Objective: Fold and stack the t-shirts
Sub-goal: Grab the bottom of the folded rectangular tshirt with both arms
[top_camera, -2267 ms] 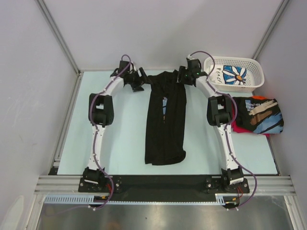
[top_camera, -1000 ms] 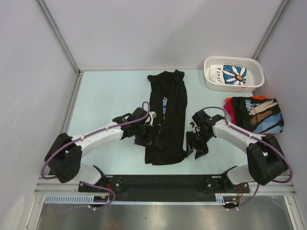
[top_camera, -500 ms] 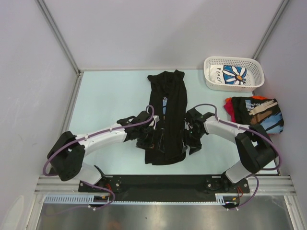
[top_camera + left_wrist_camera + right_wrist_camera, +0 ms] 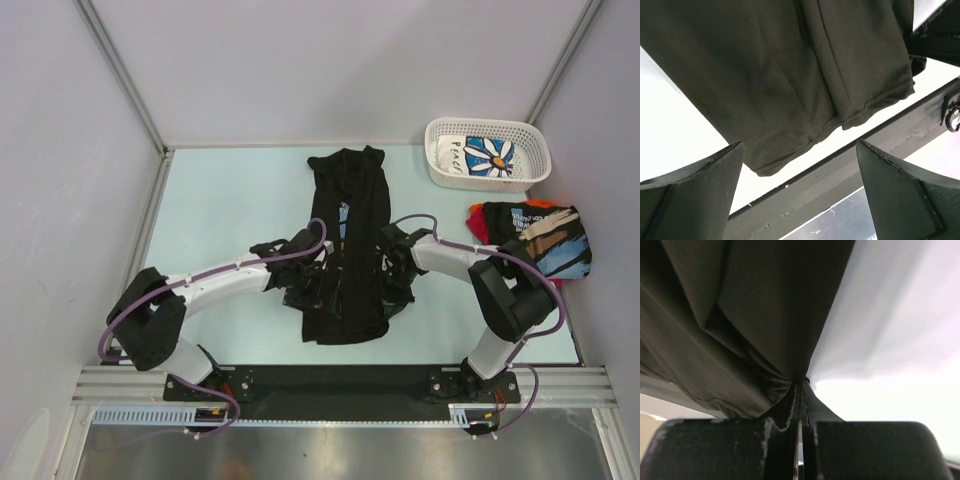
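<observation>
My right tool (image 4: 799, 386) pinches the right edge of the black t-shirt (image 4: 350, 200); my left tool (image 4: 799, 150) gapes wide, seemingly just above its hem.

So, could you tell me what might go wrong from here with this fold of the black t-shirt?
1. The right gripper is shut on only a thin pinch at the edge of the black t-shirt. It may hold just one layer, or slip when pulled.
2. The left gripper stands open near the hem, gripping nothing. If the right arm lifts alone, the lengthwise fold would likely skew or open up.
</observation>
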You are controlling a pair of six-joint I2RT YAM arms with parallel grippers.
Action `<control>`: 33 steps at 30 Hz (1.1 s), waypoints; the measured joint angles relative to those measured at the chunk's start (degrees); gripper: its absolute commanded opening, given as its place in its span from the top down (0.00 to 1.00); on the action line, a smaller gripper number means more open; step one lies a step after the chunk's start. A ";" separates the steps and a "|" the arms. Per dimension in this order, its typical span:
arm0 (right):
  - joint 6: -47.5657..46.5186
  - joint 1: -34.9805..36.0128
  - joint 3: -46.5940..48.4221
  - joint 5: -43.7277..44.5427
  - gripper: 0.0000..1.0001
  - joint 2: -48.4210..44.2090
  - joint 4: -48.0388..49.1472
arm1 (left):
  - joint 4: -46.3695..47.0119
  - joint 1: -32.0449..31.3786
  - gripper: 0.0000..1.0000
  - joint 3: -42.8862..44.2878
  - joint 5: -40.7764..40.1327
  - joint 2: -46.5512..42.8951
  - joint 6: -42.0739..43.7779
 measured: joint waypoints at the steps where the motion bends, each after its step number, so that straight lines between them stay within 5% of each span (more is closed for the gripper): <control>1: -0.28 0.02 0.15 0.28 1.00 -0.02 -0.98 | -0.15 0.00 0.00 0.28 -0.17 0.00 0.09; 7: -1.01 0.09 0.35 2.43 1.00 -2.21 -7.30 | -0.94 0.00 0.00 1.29 -0.74 1.05 0.55; 13: -1.05 0.09 -2.51 2.64 0.67 -4.11 -8.70 | -1.29 0.00 0.00 2.14 -1.07 2.71 0.68; 16: -1.68 0.11 -3.96 2.89 0.59 -3.45 -10.60 | -1.44 0.00 0.00 2.84 -1.11 3.21 0.94; 21: -2.38 0.11 -1.16 6.05 0.62 -3.98 -15.32 | -2.67 0.00 0.00 4.33 -2.16 3.13 1.11; 23: -2.51 0.11 1.86 7.30 0.93 -5.33 -17.20 | -2.93 0.00 0.02 4.61 -2.86 2.56 1.11; 25: -2.43 0.11 6.73 8.50 1.00 -8.61 -17.97 | -3.08 0.00 0.40 4.63 -3.17 1.20 1.11; 27: -2.67 0.11 10.23 8.87 1.00 -12.02 -17.49 | -2.60 0.00 1.00 4.70 -2.86 0.11 0.85; 33: -2.29 1.25 10.19 4.70 1.00 -15.52 -11.34 | -1.03 -1.46 1.00 9.68 0.70 4.70 2.64</control>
